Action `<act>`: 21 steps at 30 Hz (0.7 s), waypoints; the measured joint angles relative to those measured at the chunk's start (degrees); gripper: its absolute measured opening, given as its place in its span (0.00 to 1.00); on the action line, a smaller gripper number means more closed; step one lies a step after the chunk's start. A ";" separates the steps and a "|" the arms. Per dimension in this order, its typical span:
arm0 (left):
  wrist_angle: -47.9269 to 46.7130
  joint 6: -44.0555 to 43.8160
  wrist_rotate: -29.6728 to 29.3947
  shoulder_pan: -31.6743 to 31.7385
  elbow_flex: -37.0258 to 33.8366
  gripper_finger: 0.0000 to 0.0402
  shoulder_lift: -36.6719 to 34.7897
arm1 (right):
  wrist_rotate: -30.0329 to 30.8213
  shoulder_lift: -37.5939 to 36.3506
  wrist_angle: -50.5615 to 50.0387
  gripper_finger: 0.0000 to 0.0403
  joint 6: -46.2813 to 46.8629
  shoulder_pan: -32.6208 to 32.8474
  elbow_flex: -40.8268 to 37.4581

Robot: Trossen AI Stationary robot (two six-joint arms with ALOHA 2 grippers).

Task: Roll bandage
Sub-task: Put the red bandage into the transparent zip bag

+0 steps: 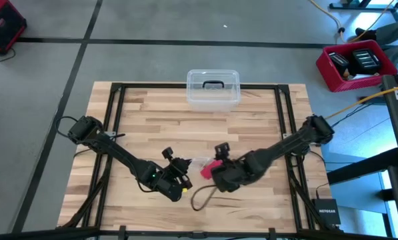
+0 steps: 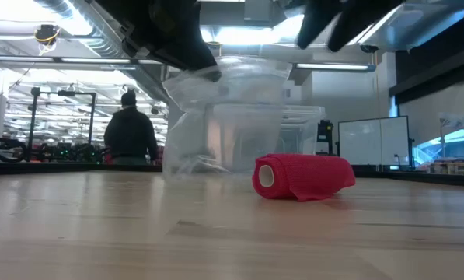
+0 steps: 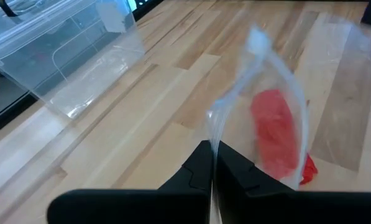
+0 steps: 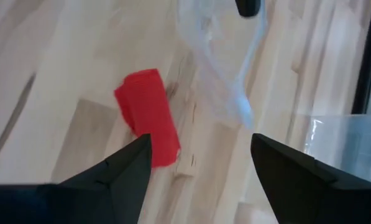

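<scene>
The bandage (image 2: 303,177) is a small red roll lying on its side on the wooden table, also seen in the right wrist view (image 4: 146,115) and through the wrapper in the left wrist view (image 3: 275,134). My right gripper (image 4: 201,155) hovers open above it, one finger on either side, touching nothing. My left gripper (image 3: 211,163) is shut on a crinkled clear plastic wrapper (image 3: 266,93), just left of the roll in the high view (image 1: 183,175). My left gripper pinches an edge of the clear wrapper (image 3: 214,138) between its two shut fingers, which slant downward from the table's left side. The wrapper (image 2: 216,117) hangs slack below the fingers. I cannot tell whether its lower end touches the table.
A clear plastic box (image 1: 213,88) with a dark handle stands at the middle of the table's far edge. A dark cable loop (image 1: 202,197) hangs from my right arm's wrist. A person (image 2: 130,132) stands in the room beyond the table.
</scene>
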 joint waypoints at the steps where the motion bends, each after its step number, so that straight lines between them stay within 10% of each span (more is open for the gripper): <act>1: 0.07 0.02 0.00 0.00 0.00 0.00 0.00 | 0.46 -1.15 0.43 0.68 0.48 0.42 -1.36; 13: 0.17 -0.27 0.02 0.00 0.00 0.00 0.00 | -10.49 -5.40 38.81 0.68 -5.92 -1.28 -27.11; 21: 0.24 -0.82 0.01 0.60 0.00 0.00 0.00 | -16.83 0.70 48.98 0.68 -9.44 -3.77 -28.73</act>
